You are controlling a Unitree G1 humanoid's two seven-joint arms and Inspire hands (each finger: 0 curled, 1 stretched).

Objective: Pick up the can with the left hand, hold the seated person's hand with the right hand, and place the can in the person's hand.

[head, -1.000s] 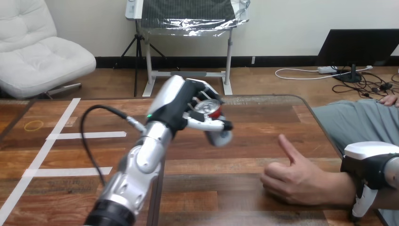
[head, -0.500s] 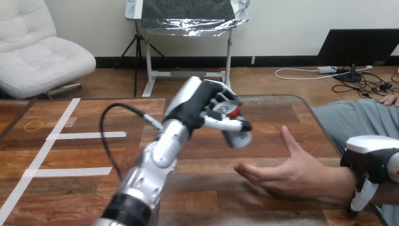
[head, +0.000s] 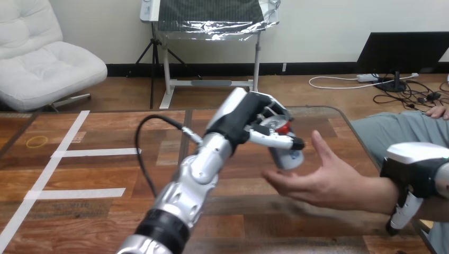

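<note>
- Our left hand (head: pixel 249 119) is clamped round the can (head: pixel 287 157), fingers over its red top and thumb across its silver side. The can hangs tilted in the air above the table (head: pixel 106 174).
- The can sits just beside the person's hand (head: pixel 317 182), which lies open, palm sideways and thumb raised. We cannot tell whether the two touch.
- Our right hand (head: pixel 415 177) lies over the person's forearm at the view's right edge. Whether it truly grips we cannot tell.
- We judge this to be the last step, the handing over. The can is lifted and the palm is offered, but nothing is set down yet.
- The next move calls for bringing the can sideways between the person's thumb and fingers. We should loosen our grip only once the person's hand holds it.
- The white tape lines (head: pixel 84 152) and a small yellow ring (head: pixel 37 141) lie well apart at the left.
- Nothing stands between can and palm. Only the raised thumb is near enough to be bumped.
</note>
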